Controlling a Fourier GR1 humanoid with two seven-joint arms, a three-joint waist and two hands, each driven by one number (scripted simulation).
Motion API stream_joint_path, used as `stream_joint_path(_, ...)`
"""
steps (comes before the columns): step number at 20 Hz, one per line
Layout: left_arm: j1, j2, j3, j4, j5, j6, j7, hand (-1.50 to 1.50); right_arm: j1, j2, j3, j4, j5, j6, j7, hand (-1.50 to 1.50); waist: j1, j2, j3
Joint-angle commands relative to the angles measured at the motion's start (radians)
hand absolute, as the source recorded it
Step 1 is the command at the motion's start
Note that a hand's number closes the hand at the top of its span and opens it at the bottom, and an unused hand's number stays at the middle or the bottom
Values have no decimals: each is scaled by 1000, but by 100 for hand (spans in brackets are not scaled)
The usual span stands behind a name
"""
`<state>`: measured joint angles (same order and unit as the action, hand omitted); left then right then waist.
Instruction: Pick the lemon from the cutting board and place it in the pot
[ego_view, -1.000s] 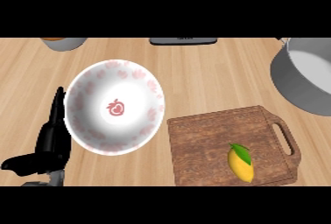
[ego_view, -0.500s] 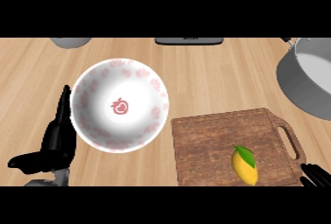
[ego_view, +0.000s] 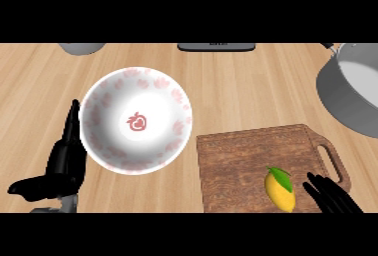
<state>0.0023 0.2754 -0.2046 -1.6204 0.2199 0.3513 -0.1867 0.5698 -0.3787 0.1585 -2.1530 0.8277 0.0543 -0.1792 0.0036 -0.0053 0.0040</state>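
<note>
The right hand (ego_view: 331, 194) shows at the lower right with fingers straight, holding nothing, just beside the lemon (ego_view: 280, 188) lying on the board (ego_view: 244, 160). The left hand (ego_view: 59, 167) rests open left of the plate (ego_view: 136, 120). The pot (ego_view: 354, 92) sits at the far right.

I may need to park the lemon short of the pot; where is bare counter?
Bare wood lies between the plate, the cutting board and the pot, up toward the top edge. It is crowded on the board's right, where the right hand nears the lemon, and by the left hand.
</note>
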Motion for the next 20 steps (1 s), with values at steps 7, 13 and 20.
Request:
stream_joint_path(7,26,-34,-13,-3,-21,-51,36,0,-109,59,13,144,60,-8,-4,-150,-3,5,-4)
stream_joint_path(13,-41,-76,0,93,-55,-52,20,0,-138,112,66,189,124,-20,29,-150,-9,5,-4)
stream_joint_path(20,-84,-58,83,130,-27,-112,14,0,-269,114,46,244,126,50,49,-150,-8,7,-4)
